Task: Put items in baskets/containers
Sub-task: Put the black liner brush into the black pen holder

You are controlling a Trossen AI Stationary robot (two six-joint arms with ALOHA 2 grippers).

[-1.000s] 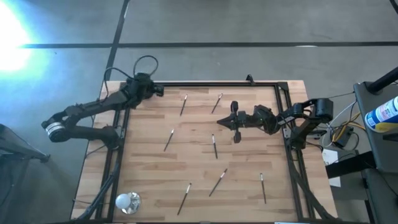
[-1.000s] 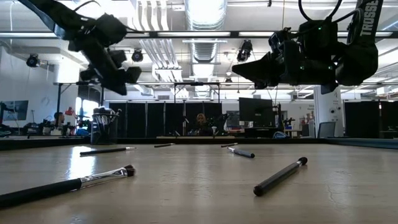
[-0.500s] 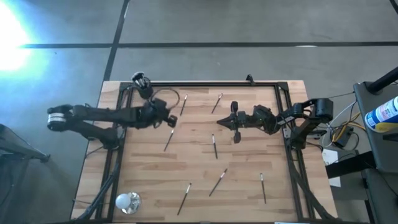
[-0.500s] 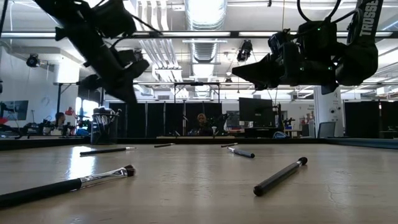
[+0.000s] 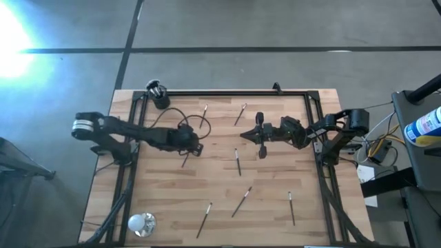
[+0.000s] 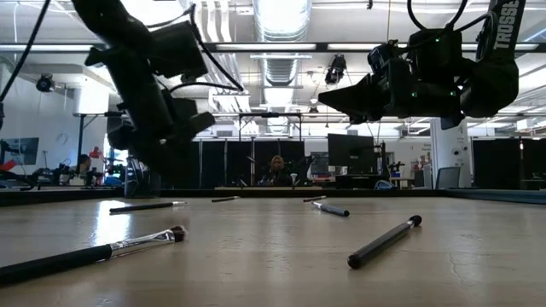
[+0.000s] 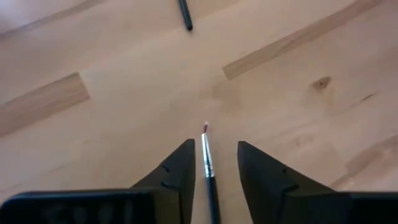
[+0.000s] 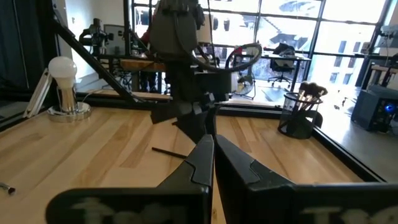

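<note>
Your left claw reaches low over the surface, fingers apart, with a thin brush lying between them. Your right claw hangs mid-surface, pinched closed on nothing. The black cup stands at the far-left corner. "TRUSS" shows on the right arm.

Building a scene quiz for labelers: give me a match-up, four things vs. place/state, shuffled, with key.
Things:
1. left gripper
2. right gripper
3. black cup
4. shiny round object

Places/states:
A. near-left table corner
B. open, fingers either side of a thin brush
C. far-left corner, brushes standing in it
D. shut, raised over table middle

Pairs: 1-B, 2-D, 3-C, 4-A
</note>
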